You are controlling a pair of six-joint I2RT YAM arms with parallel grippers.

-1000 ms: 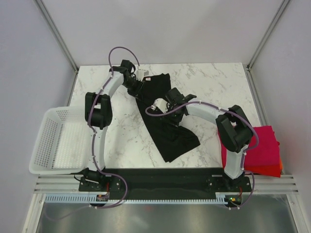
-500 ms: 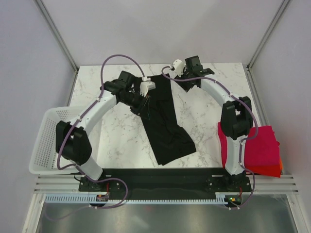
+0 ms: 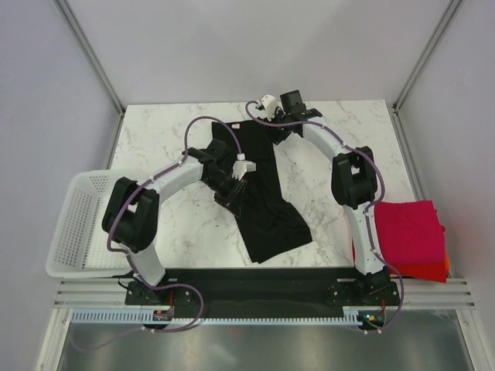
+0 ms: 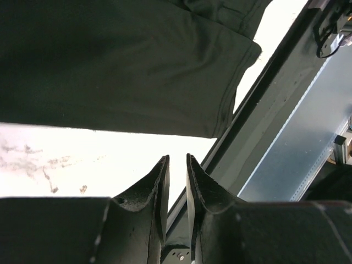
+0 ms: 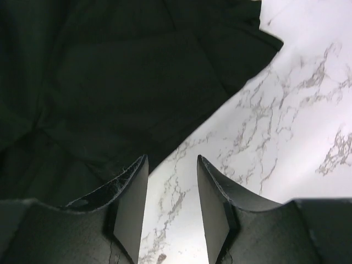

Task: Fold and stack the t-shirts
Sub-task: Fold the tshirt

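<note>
The black t-shirt (image 3: 267, 197) lies as a long flat strip on the marble table, running from the far middle toward the near right. It fills the top of the left wrist view (image 4: 110, 66) and the upper left of the right wrist view (image 5: 110, 71). My left gripper (image 3: 228, 193) sits low at the shirt's left edge, jaws a thin slit apart with nothing between them (image 4: 177, 159). My right gripper (image 3: 277, 134) is at the shirt's far right corner, open and empty (image 5: 172, 159) over bare marble. A folded magenta-red shirt (image 3: 408, 232) lies on an orange-red one (image 3: 437, 272) at the right.
A white mesh basket (image 3: 85, 224) stands off the table's left edge. The black front rail (image 4: 264, 110) and metal frame run along the near edge. White walls close the table at the back and sides.
My left gripper has moved from the shirt's far left corner down to its left edge. My right gripper has moved from the shirt's middle to its far right corner. The shirt lies straighter.
</note>
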